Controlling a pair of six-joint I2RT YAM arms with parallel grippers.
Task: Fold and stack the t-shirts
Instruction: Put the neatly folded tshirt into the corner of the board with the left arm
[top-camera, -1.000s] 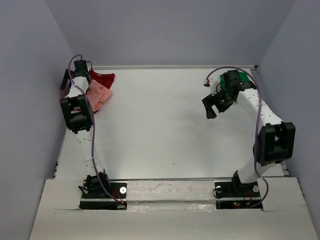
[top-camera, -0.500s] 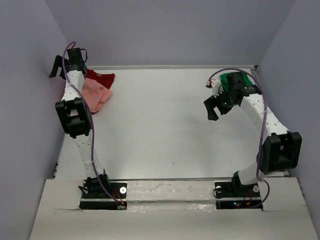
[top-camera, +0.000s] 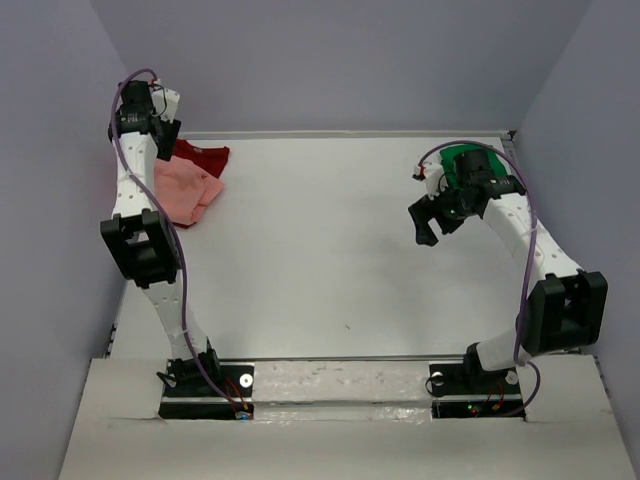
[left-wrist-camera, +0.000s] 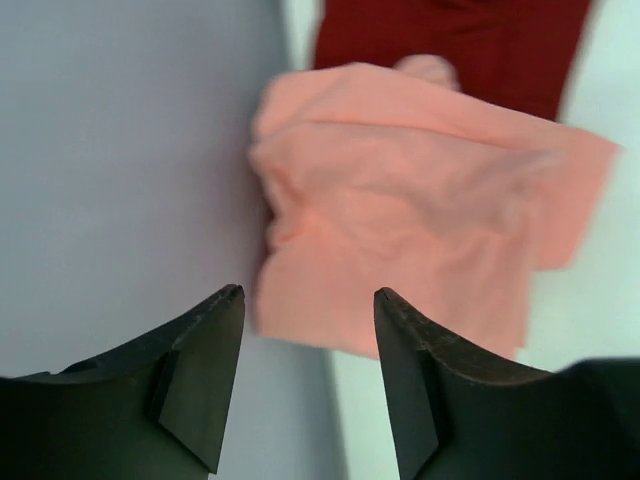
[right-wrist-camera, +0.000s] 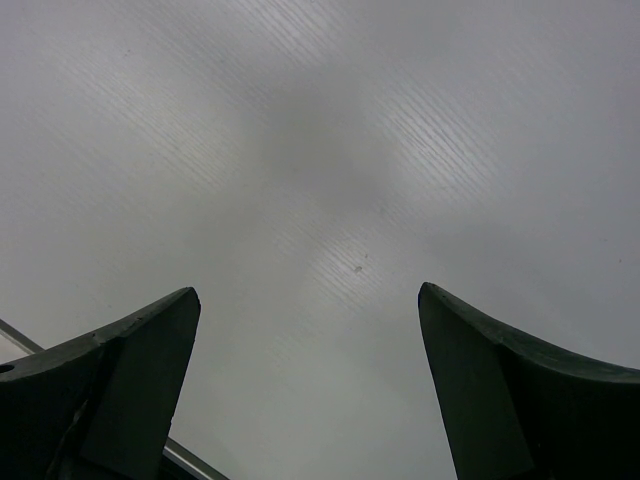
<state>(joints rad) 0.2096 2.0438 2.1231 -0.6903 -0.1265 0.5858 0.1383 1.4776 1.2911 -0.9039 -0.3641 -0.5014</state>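
Note:
A folded pink t-shirt (top-camera: 186, 190) lies at the table's far left, partly over a dark red t-shirt (top-camera: 206, 158). My left gripper (top-camera: 160, 128) hangs open and empty, raised above them by the left wall. In the left wrist view the pink shirt (left-wrist-camera: 400, 200) and the red shirt (left-wrist-camera: 450, 40) lie beyond the open gripper (left-wrist-camera: 308, 300). A green t-shirt (top-camera: 462, 158) lies at the far right, partly hidden behind my right arm. My right gripper (top-camera: 427, 222) is open and empty over bare table, as the right wrist view (right-wrist-camera: 308, 295) shows.
Grey-violet walls enclose the white table (top-camera: 330, 250) on the left, the back and the right. The left wall (left-wrist-camera: 120, 150) runs right beside the pink shirt. A metal strip (top-camera: 340, 358) borders the table's near edge.
My left arm has risen and swung back towards the far left corner, off the pink shirt. My right gripper has shifted slightly nearer and stays open.

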